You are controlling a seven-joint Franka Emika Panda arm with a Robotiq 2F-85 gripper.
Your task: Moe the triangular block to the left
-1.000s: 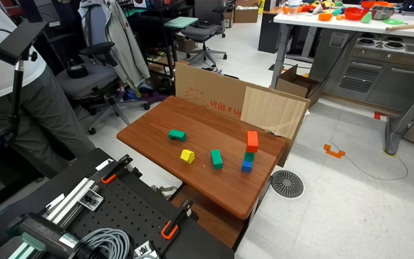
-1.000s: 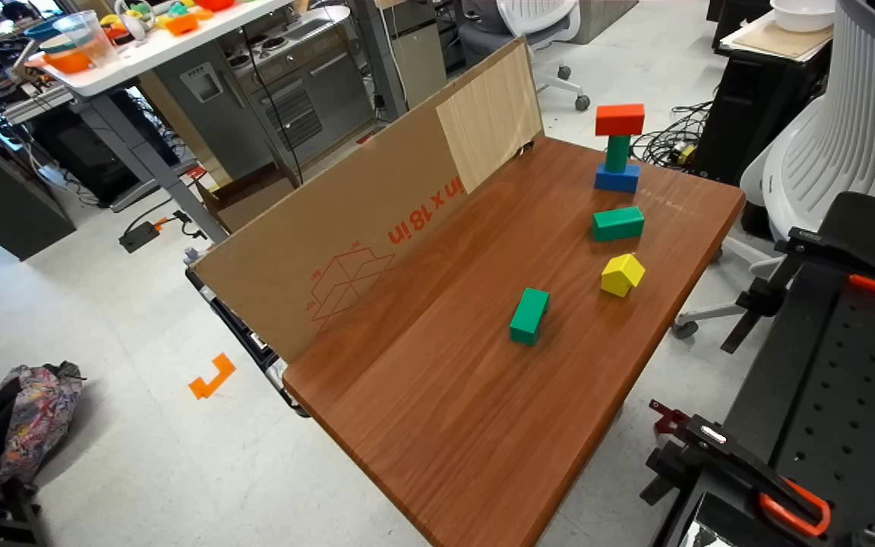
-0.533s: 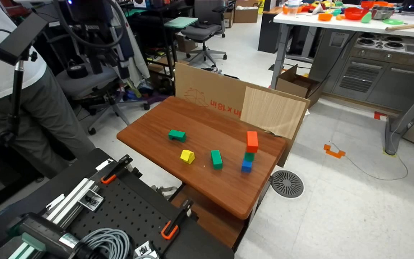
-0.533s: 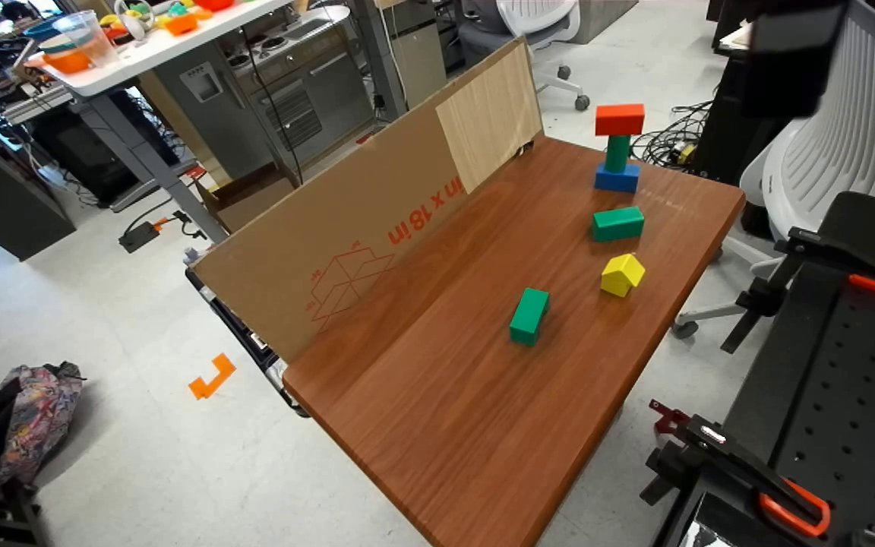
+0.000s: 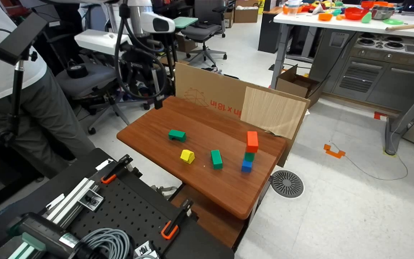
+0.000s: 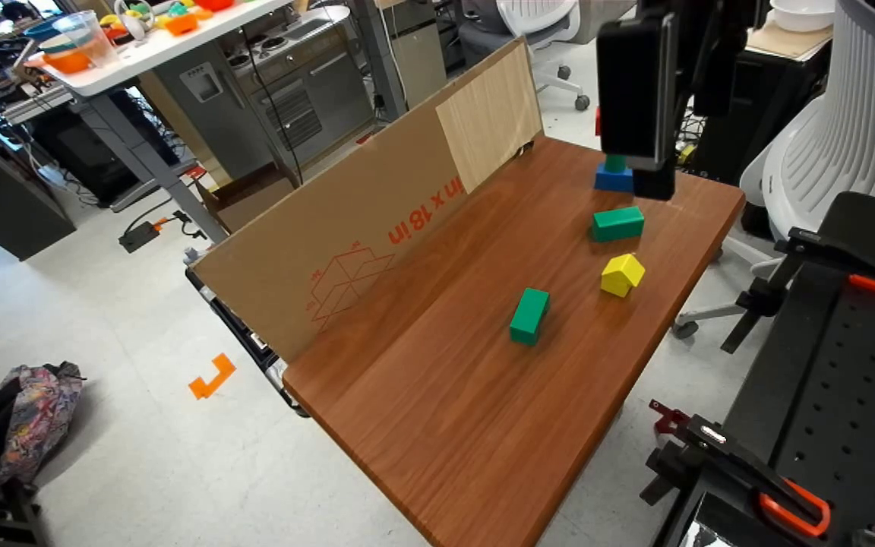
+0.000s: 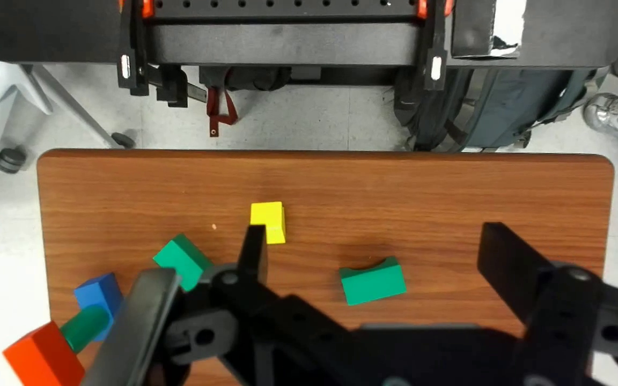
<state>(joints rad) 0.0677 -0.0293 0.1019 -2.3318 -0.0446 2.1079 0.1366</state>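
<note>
Brown wood counter (image 7: 448, 198) carries the yellow triangular block (image 6: 625, 267), the hand (image 7: 375, 241) spread wide above

In the wrist view the counter's grain runs lengthwise, its upper corners rounded. Past that edge lie pale floor (image 7: 298, 120) and a black bench (image 7: 287, 45) with clamps (image 7: 431, 59), a dark bag (image 7: 523, 104) in the gap between. The hand enters from below, its two fingers (image 7: 507, 257) far apart; the gap shows brown wood and a green arch block (image 7: 374, 283), lying on the counter well beneath. The triangular block shows left of that arch, a fingertip overlapping its outline.

In an exterior view, a cardboard panel (image 5: 210, 90) stands along the counter's far side, a pale wood-grain sheet (image 5: 270, 111) covering one end. Behind are a white table (image 5: 302, 21) and a grey kitchen unit (image 5: 365, 75). A red block (image 5: 252, 141) tops a green cylinder (image 5: 249, 157) and a blue block (image 5: 246, 166). An arm (image 5: 101, 39) hangs at upper left; the hand's spread cannot be told from here.

In an exterior view, a pale chair (image 6: 855, 137) stands at right and an orange strip (image 6: 223, 370) marks the floor. The dark hand hides most of the stack. The triangular block sits roof-like on a squarer yellow block (image 6: 615, 286), between a green block (image 6: 618, 225) and the arch.
</note>
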